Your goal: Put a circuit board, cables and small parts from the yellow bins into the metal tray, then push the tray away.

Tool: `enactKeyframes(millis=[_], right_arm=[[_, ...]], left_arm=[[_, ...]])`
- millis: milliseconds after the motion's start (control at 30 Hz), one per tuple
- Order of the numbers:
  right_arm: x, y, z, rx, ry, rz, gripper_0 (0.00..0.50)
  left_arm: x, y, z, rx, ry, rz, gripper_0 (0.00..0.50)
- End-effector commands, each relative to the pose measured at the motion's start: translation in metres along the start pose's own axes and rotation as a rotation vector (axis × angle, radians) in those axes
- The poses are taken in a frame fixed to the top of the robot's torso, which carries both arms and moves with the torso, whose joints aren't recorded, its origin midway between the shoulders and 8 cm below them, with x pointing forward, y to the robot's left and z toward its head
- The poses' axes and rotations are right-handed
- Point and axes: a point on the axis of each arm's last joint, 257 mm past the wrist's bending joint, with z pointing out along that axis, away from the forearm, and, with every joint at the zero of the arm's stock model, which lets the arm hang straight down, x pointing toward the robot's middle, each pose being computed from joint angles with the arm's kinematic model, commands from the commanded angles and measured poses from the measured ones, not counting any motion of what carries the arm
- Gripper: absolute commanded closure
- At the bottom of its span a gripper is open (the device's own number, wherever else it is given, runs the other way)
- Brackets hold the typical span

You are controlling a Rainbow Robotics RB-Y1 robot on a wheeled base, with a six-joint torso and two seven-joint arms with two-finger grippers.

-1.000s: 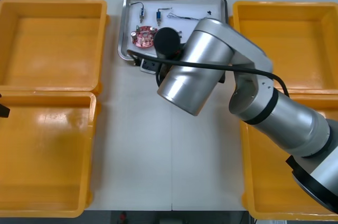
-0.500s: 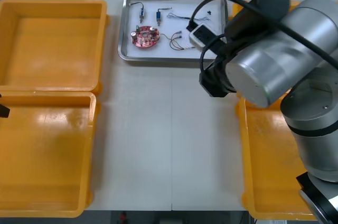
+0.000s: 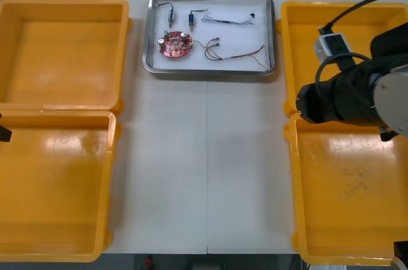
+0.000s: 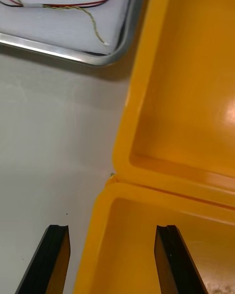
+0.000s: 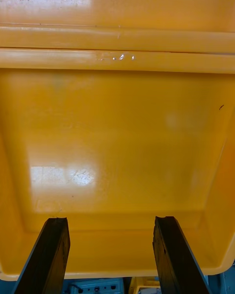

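Right of the metal tray (image 3: 209, 73), above the seam between two yellow bins (image 3: 344, 47), the right gripper (image 4: 111, 230) hangs with fingers released and empty. The tray holds the circuit board (image 3: 174, 44), cables (image 3: 234, 55) and small metal parts (image 3: 253, 14), so loading looks done; any further push would need the arm back at the tray's near rim. Well left of the tray, the left gripper (image 5: 110, 220) waits over a bin, fingers spread. A second ago the right arm lay across the tray's near rim; it has swung clear, the tray unmoved.
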Motion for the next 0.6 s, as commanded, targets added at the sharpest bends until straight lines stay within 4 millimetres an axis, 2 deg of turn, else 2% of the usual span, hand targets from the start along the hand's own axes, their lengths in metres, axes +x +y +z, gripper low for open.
enactKeyframes(millis=[33,200,300,467,500,600], right_arm=[[0.012,-0.047,-0.022,0.049,-0.034,0.149,0.0],[0.041,-0.089,-0.033,0.126,-0.009,0.186,0.0],[0.062,-0.101,-0.035,0.126,0.031,0.222,0.0],[0.095,-0.11,-0.035,0.104,0.091,0.275,0.0],[0.095,-0.11,-0.035,0.104,0.091,0.275,0.0],[0.112,-0.114,-0.035,0.108,0.125,0.298,0.0]], left_arm=[[-0.003,0.018,-0.015,-0.062,-0.022,0.059,0.0],[-0.003,0.018,-0.015,-0.062,-0.022,0.059,0.0],[-0.003,0.018,-0.015,-0.062,-0.022,0.059,0.0],[-0.003,0.018,-0.015,-0.062,-0.022,0.059,0.0],[-0.003,0.018,-0.015,-0.062,-0.022,0.059,0.0],[-0.003,0.018,-0.015,-0.062,-0.022,0.059,0.0]])
